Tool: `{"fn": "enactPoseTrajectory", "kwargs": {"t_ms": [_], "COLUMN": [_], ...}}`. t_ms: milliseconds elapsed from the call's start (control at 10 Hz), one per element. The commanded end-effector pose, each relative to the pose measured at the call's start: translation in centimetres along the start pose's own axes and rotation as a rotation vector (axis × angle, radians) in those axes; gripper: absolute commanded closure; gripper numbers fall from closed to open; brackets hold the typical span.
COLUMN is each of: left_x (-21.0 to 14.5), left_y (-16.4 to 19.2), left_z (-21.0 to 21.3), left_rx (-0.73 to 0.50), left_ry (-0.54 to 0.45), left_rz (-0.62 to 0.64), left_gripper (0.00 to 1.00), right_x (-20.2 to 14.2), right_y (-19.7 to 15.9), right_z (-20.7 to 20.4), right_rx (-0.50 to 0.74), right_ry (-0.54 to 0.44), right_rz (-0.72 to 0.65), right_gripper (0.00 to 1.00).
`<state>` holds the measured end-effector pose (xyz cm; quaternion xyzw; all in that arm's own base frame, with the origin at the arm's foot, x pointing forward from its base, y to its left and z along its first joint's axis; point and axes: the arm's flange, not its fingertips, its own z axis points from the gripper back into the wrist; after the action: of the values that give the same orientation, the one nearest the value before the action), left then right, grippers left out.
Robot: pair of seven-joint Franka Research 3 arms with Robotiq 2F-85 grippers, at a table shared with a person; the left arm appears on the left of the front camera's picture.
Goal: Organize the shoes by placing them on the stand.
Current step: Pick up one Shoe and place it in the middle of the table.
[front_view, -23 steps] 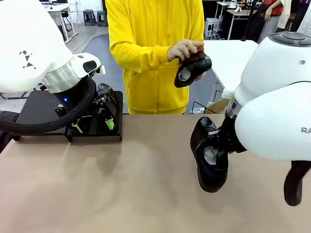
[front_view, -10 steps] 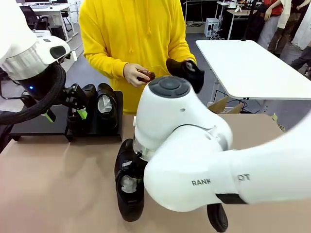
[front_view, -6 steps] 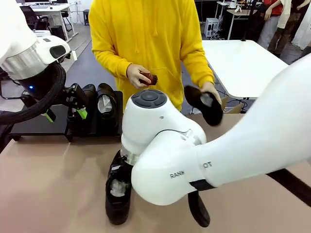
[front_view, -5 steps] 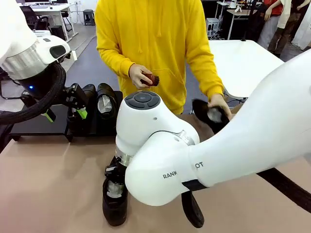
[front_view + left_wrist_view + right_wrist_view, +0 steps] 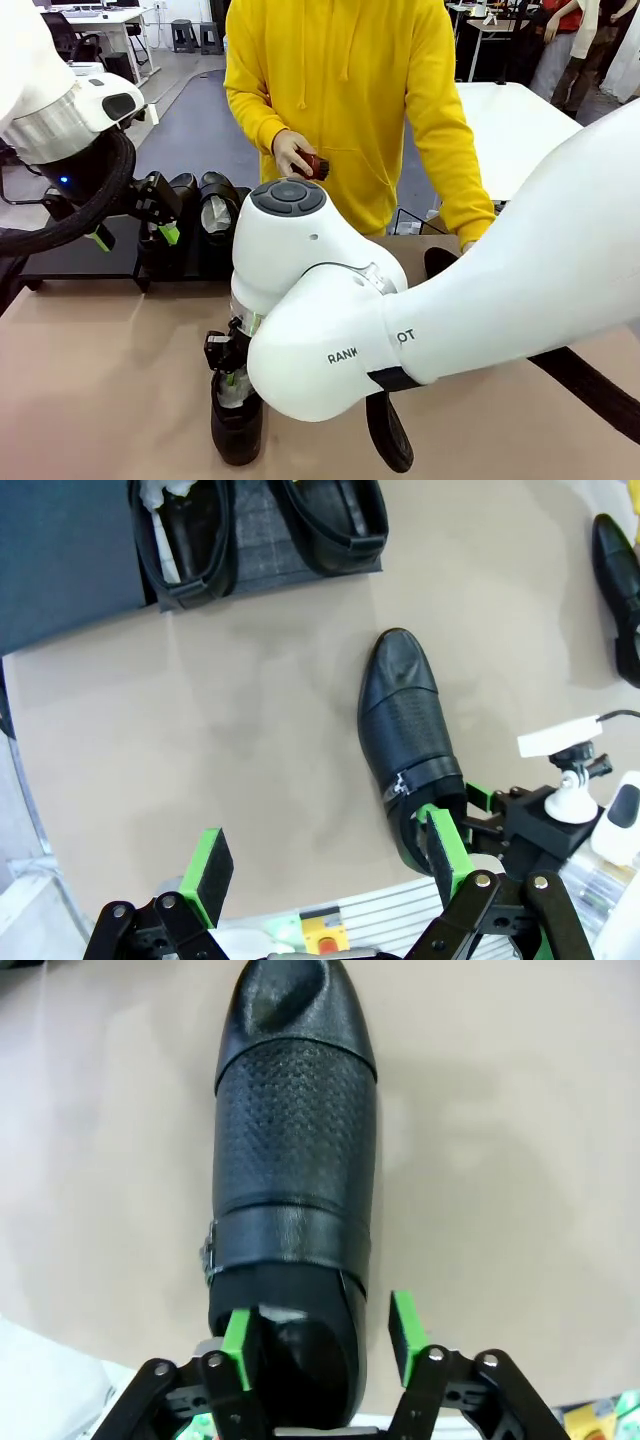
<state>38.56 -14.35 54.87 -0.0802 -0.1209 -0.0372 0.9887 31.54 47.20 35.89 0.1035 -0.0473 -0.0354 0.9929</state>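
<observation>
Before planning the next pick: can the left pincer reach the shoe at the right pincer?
Probably: the left pincer hangs open, bare table beside the shoe, but the right pincer straddles its heel.

Front slanted down; wrists overhead, sharing shoe (image 5: pixel 295 1160)

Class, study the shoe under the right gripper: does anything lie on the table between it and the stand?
Nothing visible: the left wrist view shows bare table between the shoe and the stand, where two more shoes sit.
</observation>
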Motion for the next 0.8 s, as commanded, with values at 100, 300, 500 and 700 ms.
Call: {"fn": "enactPoseTrajectory", "kwargs": {"t_ms": [100, 300, 500, 700], "left_x": [0.1, 0.1, 0.1, 0.1], "left_y": [0.0, 0.0, 0.0, 0.0], "left_z": [0.2, 0.2, 0.2, 0.2], "left_rx": [0.001, 0.001, 0.001, 0.001], "left_ry": [-0.008, -0.008, -0.008, -0.008], "left_rz": [0.005, 0.005, 0.005, 0.005], "left_gripper": [0.0, 0.0, 0.0, 0.0], "right_x": [-2.7, -3.1, -2.6, -2.6], "right_y": [-2.0, -2.3, -1.2, -1.2], "right_z": [3.2, 3.7, 2.8, 2.8], "right_rx": [-0.001, -0.02, -0.009, -0.009], "right_ry": [0.053, 0.084, 0.045, 0.045], "right_rz": [-0.037, -0.013, -0.052, -0.052], "right_gripper": [0.0, 0.0, 0.0, 0.0]}}
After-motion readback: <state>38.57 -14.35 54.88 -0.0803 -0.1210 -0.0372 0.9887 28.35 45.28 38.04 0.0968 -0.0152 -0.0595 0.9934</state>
